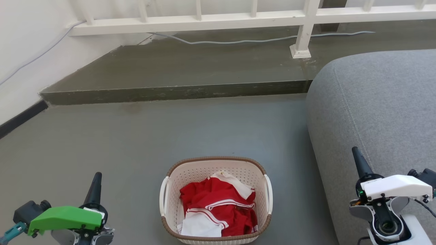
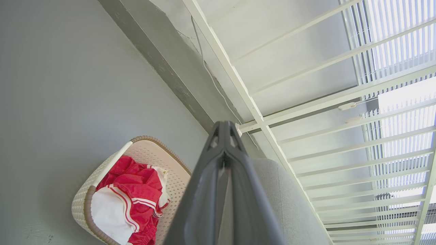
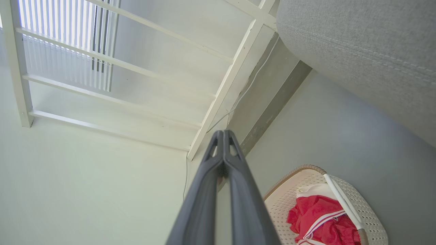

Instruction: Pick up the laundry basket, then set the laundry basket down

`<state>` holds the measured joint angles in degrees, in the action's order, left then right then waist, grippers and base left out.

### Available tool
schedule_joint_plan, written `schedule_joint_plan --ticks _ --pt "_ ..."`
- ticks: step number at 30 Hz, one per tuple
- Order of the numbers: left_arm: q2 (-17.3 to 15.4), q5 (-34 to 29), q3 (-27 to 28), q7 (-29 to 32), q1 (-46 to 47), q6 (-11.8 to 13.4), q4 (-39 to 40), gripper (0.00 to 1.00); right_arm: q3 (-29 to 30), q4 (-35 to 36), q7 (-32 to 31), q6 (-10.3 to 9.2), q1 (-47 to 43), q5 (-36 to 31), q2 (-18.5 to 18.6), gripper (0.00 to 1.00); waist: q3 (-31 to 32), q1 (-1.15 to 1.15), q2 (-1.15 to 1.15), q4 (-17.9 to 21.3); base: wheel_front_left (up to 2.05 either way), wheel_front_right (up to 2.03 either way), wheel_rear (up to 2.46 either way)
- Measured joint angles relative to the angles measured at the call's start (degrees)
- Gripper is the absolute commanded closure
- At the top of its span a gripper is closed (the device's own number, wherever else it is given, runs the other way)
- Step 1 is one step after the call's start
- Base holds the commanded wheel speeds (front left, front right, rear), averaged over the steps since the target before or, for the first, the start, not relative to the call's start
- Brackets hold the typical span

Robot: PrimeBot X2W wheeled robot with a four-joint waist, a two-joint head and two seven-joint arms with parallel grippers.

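Basket (image 1: pixel 204 172) sits upright on the grey floor (image 1: pixel 102 143) right in front of me, between my two grippers and touching neither. Red and white clothes (image 1: pixel 218 204) are heaped inside it, and a white handle runs down each of its sides.

My left gripper (image 1: pixel 96 179) hangs off to the basket's left, well apart from it. Its two dark fingers are pressed together on nothing, and my left wrist view shows them meeting at the tips. My right gripper (image 1: pixel 357 153) hangs off to the basket's right, in front of the grey sofa (image 1: pixel 374 102). Its fingers are likewise together and empty.

The sofa stands near the basket's right side, with a strip of bare floor between them.

Farther off, a raised step (image 1: pixel 177 92) crosses the floor. A white railing (image 1: pixel 204 20) stands on it, one post planted near the sofa's far corner. A grey cable (image 1: pixel 238 41) trails along the step under the railing and on across the white wall (image 1: pixel 27 51) at my left.
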<state>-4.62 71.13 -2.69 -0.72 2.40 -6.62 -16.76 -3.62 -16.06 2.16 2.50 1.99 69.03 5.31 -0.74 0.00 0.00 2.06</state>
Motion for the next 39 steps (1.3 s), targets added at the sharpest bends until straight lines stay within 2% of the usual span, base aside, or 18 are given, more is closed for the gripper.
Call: schedule_joint_plan --ticks 32,39 --pt "1.9 19.0 6.4 6.1 0.8 -0.3 0.6 1.00 8.0 0.0 -5.8 3.86 1.1 22.8 -1.3 1.00 0.5 0.00 0.00 -1.9 0.00 0.00 0.00" --pt "2.1 20.9 6.8 6.7 0.9 -0.4 0.7 1.00 8.8 0.0 -6.3 4.07 1.1 24.8 -1.5 1.00 0.6 0.00 0.00 -2.1 0.00 0.00 0.00"
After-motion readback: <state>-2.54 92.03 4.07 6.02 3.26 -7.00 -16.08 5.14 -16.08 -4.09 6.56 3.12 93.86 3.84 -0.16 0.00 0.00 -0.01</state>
